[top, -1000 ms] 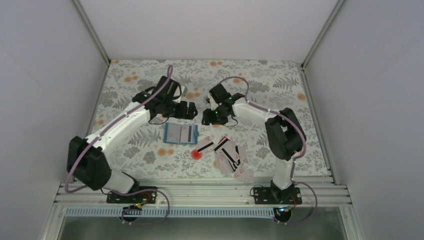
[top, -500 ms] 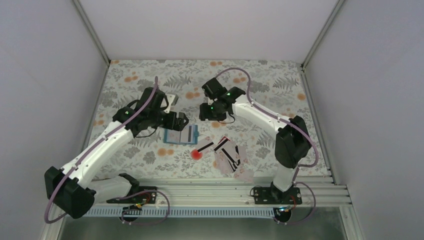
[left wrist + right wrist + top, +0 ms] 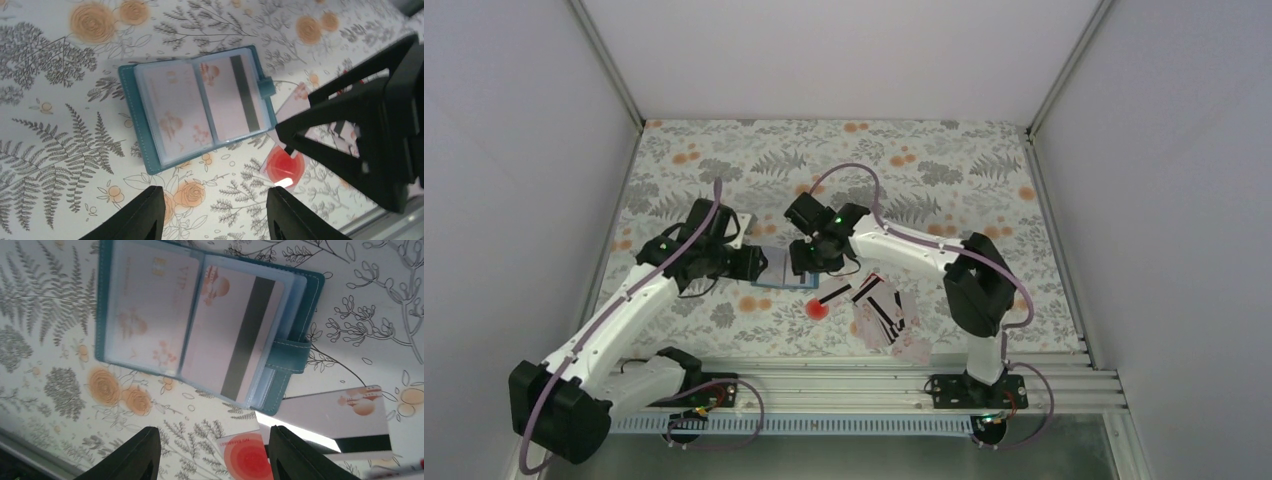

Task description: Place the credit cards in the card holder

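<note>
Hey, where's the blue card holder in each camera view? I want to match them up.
Top external: card holder, just left of centre, only partly visible.
Left wrist: card holder in the middle, lying open.
Right wrist: card holder across the upper middle, open.
Shared landmark: red spot, just below the holder's right part in every view.

No legible text; print on credit cards (image 3: 220, 335), red-spot card (image 3: 246, 456) too small.

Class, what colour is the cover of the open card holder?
The card holder has a teal-blue cover; the right wrist view shows it best.
</note>
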Robot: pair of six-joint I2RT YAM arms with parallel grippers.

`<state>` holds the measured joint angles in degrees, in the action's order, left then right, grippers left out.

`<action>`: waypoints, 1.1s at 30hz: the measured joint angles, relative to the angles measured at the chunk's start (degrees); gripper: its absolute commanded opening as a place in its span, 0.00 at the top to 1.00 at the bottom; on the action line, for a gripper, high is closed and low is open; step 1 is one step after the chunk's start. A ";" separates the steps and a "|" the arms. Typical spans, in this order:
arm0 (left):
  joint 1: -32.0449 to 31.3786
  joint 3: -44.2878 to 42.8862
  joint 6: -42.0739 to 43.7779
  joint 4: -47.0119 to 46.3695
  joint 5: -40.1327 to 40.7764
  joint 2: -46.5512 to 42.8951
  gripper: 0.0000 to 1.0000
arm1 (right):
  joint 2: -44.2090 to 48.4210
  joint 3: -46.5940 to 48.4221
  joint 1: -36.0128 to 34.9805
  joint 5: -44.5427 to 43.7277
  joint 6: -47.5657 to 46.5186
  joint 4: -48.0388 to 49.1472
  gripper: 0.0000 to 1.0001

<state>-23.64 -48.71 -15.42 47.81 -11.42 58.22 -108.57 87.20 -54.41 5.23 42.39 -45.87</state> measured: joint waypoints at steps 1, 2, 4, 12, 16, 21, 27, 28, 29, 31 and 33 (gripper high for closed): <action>0.74 0.00 0.17 -0.17 -0.26 0.61 0.53 | -0.81 -0.26 -0.09 0.17 0.26 0.68 0.45; 1.42 0.09 0.37 -0.48 -0.72 1.36 0.54 | -1.51 -0.55 -0.15 0.26 0.55 1.27 0.45; 2.40 0.55 0.63 -1.27 -1.49 2.93 0.57 | -2.97 -0.63 -0.22 0.37 0.92 2.05 0.45; 3.85 2.99 0.87 -6.08 -6.21 10.43 0.65 | -8.13 -0.59 0.09 1.25 0.90 4.98 0.47; 4.24 3.10 0.87 -7.56 -7.48 14.19 0.67 | -8.83 -0.59 0.61 2.23 0.83 5.95 0.47; 5.07 3.06 0.94 -8.28 -7.80 16.46 0.34 | -9.25 0.46 1.70 2.99 0.39 6.45 0.47; 9.42 1.09 1.46 -7.23 -7.52 16.11 0.13 | -9.25 0.17 2.62 3.19 -0.28 6.56 0.48; 10.60 1.05 1.53 -7.19 -7.78 15.85 0.13 | -9.22 -0.13 2.80 3.23 -0.42 6.69 0.48; 11.74 1.05 1.77 -7.19 -8.28 15.61 0.13 | -9.22 -0.46 2.99 3.34 -0.52 6.75 0.48; 13.49 1.07 2.32 -7.39 -9.49 15.37 0.13 | -9.22 -1.18 3.37 3.58 -0.70 6.84 0.48; 15.02 1.36 2.97 -8.07 -11.93 15.32 0.18 | -9.16 -1.70 3.54 4.11 -1.07 7.28 0.48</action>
<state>-8.62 -47.35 -12.45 39.75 -23.35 73.54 -117.73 85.49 -50.87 9.34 41.32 -38.59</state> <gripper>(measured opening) 0.867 0.520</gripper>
